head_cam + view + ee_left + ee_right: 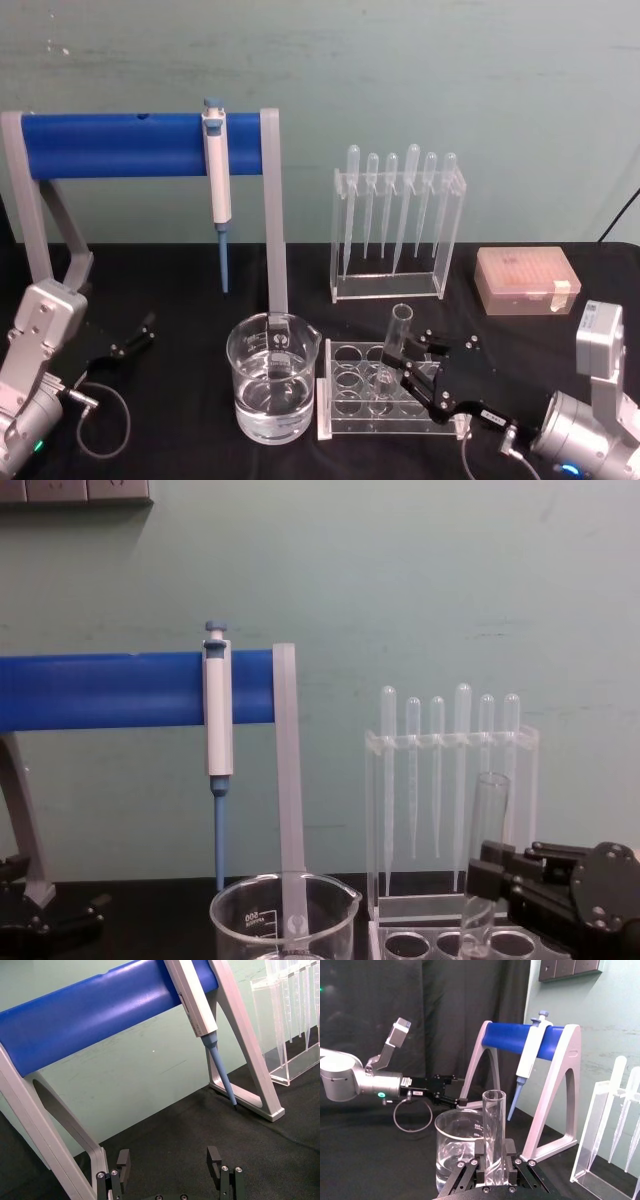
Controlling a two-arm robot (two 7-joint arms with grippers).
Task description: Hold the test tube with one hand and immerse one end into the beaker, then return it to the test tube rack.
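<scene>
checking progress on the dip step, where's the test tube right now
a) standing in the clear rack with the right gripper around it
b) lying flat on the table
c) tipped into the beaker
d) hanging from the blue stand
a: the test tube stands upright in the clear rack, the right gripper closed around it, beside the beaker.

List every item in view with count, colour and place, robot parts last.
test tube: one, clear, upright in the tube rack, between the right end effector's fingers.
beaker: one, clear, holding water, left of the rack.
tube rack: one, clear, front centre.
pipettor: one, white and blue, hanging on the stand.
stand: one, blue bar, grey legs, back left.
pipettes: six, clear, in an acrylic holder at the back.
tip box: one, peach, back right.
left end effector: one, black, open, idle at left.
right end effector: one, black, closed on the tube.
</scene>
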